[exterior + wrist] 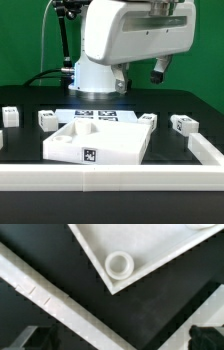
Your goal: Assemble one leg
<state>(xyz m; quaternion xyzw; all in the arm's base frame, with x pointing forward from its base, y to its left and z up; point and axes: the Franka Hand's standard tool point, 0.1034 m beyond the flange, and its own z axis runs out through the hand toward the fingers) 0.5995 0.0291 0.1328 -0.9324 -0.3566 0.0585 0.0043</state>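
Exterior view, left to right.

- Far-left leg (8,116): small white post, near the picture's left edge, standing on the black table (22,146).
- Second leg (46,120): white post with a dark square tag on its near face, left of the white tray piece (110,142) and apart from it.
- Third leg (150,121): same build, at the tray piece's right rear corner. Cannot tell whether touching.
- Fourth leg (183,124): tagged face toward the camera, alone further right.
- Marker board (100,116): flat behind the tray piece.

Gripper (118,339): dark fingertips (30,336) spread far apart, nothing held. Raised under the arm (130,35), with all four legs down on the table, well apart from it.

Wrist view: a tray corner with a round socket (119,265), beside a white rail (60,308).
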